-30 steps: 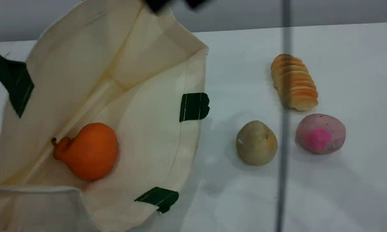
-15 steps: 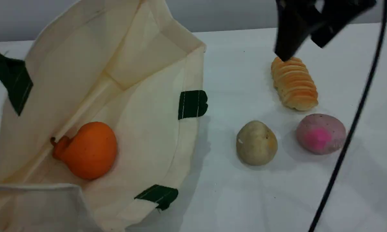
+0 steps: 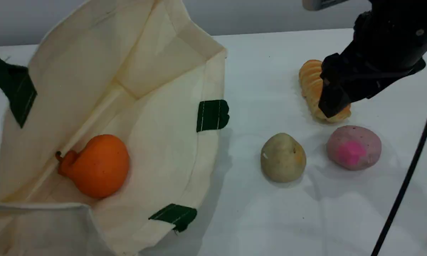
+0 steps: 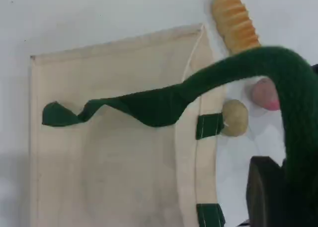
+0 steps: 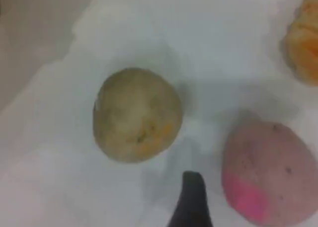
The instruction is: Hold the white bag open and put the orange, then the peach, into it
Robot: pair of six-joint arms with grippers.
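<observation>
Peach (image 3: 354,147) lies just toward the desk's (image 3: 270,220) near edge from my right gripper (image 3: 332,106), jaws wide, empty; left gripper (image 4: 268,197) pinches bag (image 3: 156,106) strap (image 4: 159,105).

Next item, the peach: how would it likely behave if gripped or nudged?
The peach is oval and lies free on the smooth table, so a nudge would probably wobble or roll it unevenly. Its matte, speckled skin looks grippy rather than slick. Rounded sides may let it squirt from an off-centre pinch.
</observation>
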